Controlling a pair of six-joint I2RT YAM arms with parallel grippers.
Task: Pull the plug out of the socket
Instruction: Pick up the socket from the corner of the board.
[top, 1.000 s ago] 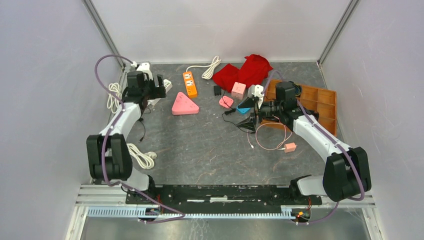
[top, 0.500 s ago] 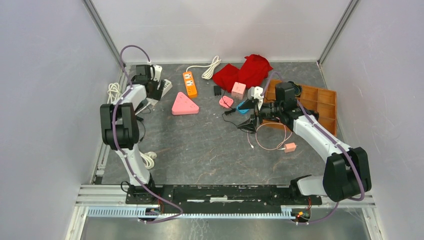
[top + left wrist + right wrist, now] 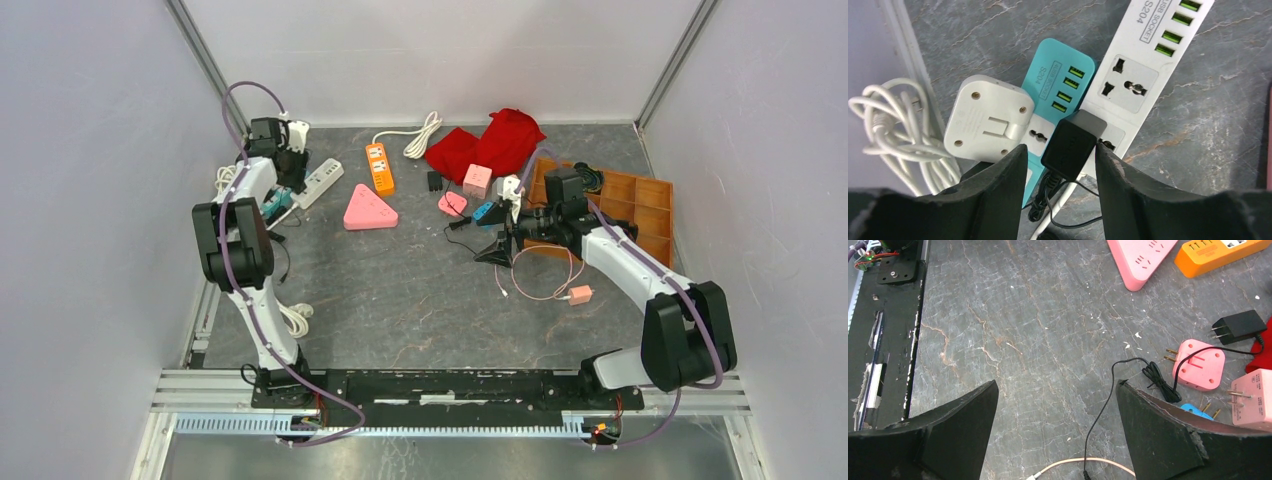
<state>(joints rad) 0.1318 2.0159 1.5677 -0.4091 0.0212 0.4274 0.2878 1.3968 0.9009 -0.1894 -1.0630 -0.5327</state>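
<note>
In the left wrist view a black plug [image 3: 1070, 145] sits in a socket of the white power strip [image 3: 1143, 60], its thin black cord trailing down. My left gripper [image 3: 1059, 147] straddles the plug. The right finger [image 3: 1118, 185] is at the plug's edge, and a narrow gap shows at the left finger [image 3: 1003, 190]. In the top view this gripper [image 3: 290, 165] is at the far left, over the strip's [image 3: 320, 179] end. My right gripper [image 3: 1057, 385] hangs open over bare table right of centre, with only a thin black wire [image 3: 1103, 410] and a pale pink cable beneath it.
A white adapter [image 3: 988, 120], a teal USB strip [image 3: 1060, 80] and a coiled white cable [image 3: 893, 125] crowd the plug's left side. An orange strip [image 3: 379, 168], a pink triangular strip [image 3: 368, 211], red cloth [image 3: 490, 143], pink adapters [image 3: 1198, 364] and a brown tray [image 3: 640, 205] lie further right.
My left arm swung to the far-left corner and came down over the white strip. Its jaws narrowed from wide open to close around the black plug. The right arm barely shifted.
</note>
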